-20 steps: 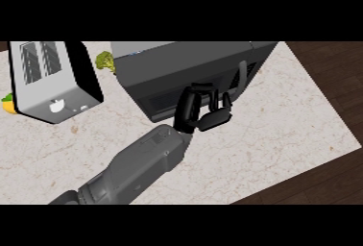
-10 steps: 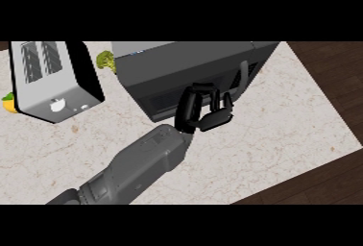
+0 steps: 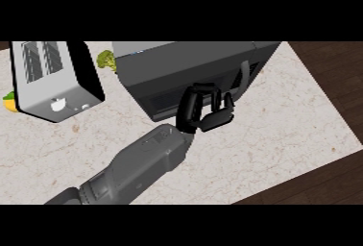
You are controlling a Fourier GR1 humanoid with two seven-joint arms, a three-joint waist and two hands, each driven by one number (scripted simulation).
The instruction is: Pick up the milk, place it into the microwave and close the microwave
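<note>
Milk is out of sight, so its place cannot be told. At the far left a small yellow thing (image 3: 8, 102) peeks from behind a silver two-slot toaster (image 3: 53, 77), with a green leafy clump (image 3: 106, 60) just beside it. Next stands the dark grey microwave (image 3: 188, 60). The left hand (image 3: 204, 113) hangs before its door, fingers curled, nothing seen in them, near the vertical door handle (image 3: 242, 79). Pale marble bench (image 3: 284, 139) lies bare rightward.
</note>
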